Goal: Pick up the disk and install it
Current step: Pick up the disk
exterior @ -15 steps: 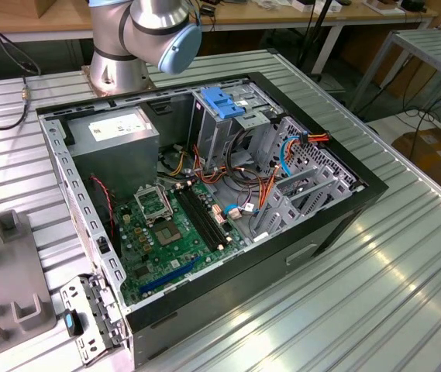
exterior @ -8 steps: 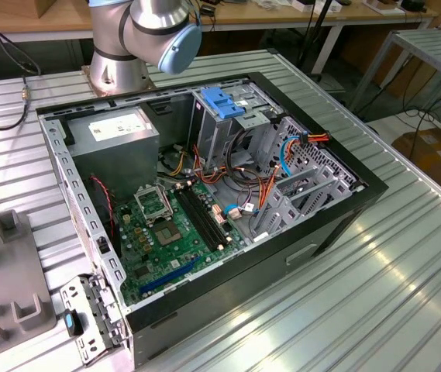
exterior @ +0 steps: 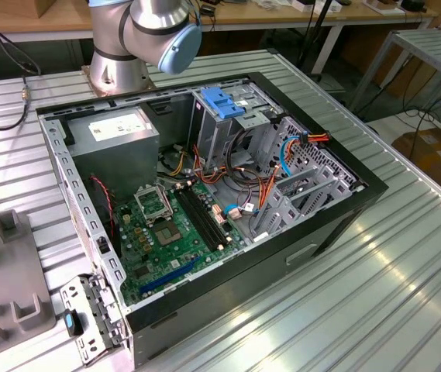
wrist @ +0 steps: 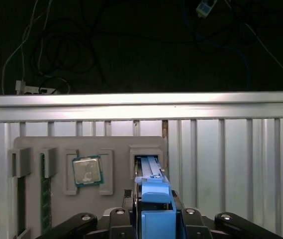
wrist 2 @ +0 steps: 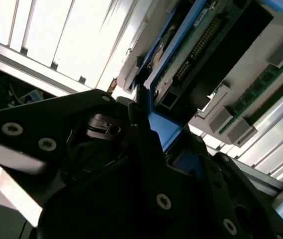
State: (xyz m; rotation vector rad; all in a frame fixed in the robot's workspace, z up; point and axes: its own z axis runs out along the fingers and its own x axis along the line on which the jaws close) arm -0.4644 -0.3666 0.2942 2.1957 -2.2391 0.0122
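As claw [wrist: 154,215] grips, disk [wrist: 151,169] pts lengthwise at tray [wrist: 114,143].

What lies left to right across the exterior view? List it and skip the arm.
Grey fixture tray → grey power-supply box → blue plastic latch → orange-and-red cable bundle.

Exterior view overlooks the case [exterior: 228,294]; both wrist views hug the disk [wrist 2: 216,55] [wrist: 155,199].
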